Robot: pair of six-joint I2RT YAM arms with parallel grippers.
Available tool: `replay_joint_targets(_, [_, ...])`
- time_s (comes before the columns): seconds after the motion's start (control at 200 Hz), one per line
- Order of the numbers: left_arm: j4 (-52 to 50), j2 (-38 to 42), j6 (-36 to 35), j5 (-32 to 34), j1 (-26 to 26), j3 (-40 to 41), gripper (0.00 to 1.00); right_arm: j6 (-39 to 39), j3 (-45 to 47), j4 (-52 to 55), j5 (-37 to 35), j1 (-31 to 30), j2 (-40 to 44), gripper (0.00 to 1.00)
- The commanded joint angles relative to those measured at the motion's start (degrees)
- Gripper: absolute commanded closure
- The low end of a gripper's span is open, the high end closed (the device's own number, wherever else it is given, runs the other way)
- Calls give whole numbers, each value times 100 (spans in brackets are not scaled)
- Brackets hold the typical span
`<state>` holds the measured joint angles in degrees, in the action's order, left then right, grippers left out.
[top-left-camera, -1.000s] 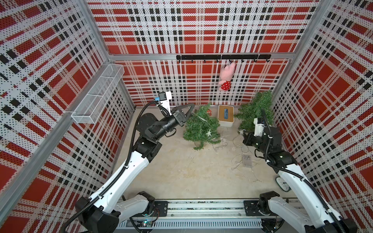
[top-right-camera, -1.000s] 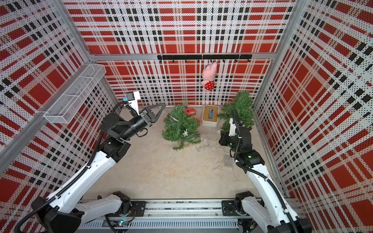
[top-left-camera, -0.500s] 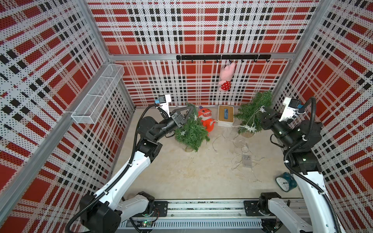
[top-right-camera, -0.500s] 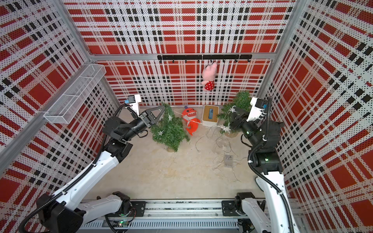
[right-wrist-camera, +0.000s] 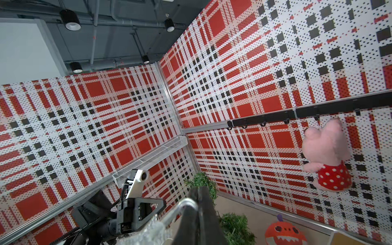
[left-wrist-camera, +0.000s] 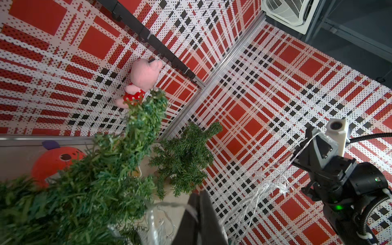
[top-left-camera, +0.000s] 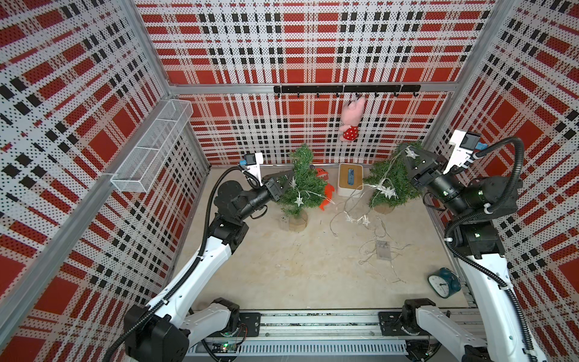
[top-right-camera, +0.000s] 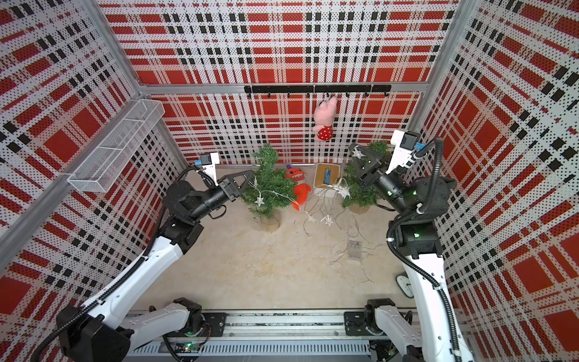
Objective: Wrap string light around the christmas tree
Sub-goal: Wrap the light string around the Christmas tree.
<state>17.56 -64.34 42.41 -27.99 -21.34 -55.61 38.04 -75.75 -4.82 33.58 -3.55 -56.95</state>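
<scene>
The left tool (top-right-camera: 249, 175) is pushed into the branches of the small green artificial Christmas tree (top-left-camera: 302, 185). In the left wrist view its jaws look pressed together, with a strand of the silver-wire star string light (top-left-camera: 383, 190) nipped at the tip. The right tool (top-left-camera: 405, 152) is raised near the back corner with its jaws closed on the same wire, and a star lamp sits right at its tip.

The step in hand seems to be laying a turn around the tree. It would go best if the left tool acts as a fixed anchor at the foliage while the right tool carries the free length round the trunk. The tension should be light, since a hard pull could tip the tree on its round wooden base (top-left-camera: 297, 223). The span also drapes over a second green tree (top-left-camera: 391, 185), so lifting it clear first should prevent snagging.

The tree stands upright on the beige counter (top-left-camera: 297, 266), with its long axis vertical and its tip pointing up. The string light runs crosswise from that tree to the right tool, sagging in between. Loose loops trail down to a clear battery box (top-left-camera: 383, 249) lying on the counter.
</scene>
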Motion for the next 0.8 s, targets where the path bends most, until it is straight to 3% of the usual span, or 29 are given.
replay_joint_targets(0.0, [-365, -12, -396, 52, -79, 143, 87, -366, -701, 705, -635, -26, -537, 100])
replay_joint_targets(0.15, [-533, -57, -662, 100, -317, 303, 73, -489, -1353, 872, -1306, -23, -1272, 100])
replay_joint_targets(0.23, [-589, -59, -673, 167, -328, 439, 60, -351, -1674, 688, -1214, -55, -1757, 100])
replay_joint_targets(0.401, [-1171, 176, -840, 430, 32, 423, 37, -880, -3213, 1078, -1256, -756, -3064, 100])
replay_joint_targets(0.621, [-2301, 501, -1493, -2, 671, 58, 33, -1092, -4729, 1098, -1458, -1339, -4657, 100])
replay_joint_targets(0.797, [-2581, 261, -1719, 104, 1805, -636, 32, -999, -5667, 596, -1229, -1781, -5793, 100])
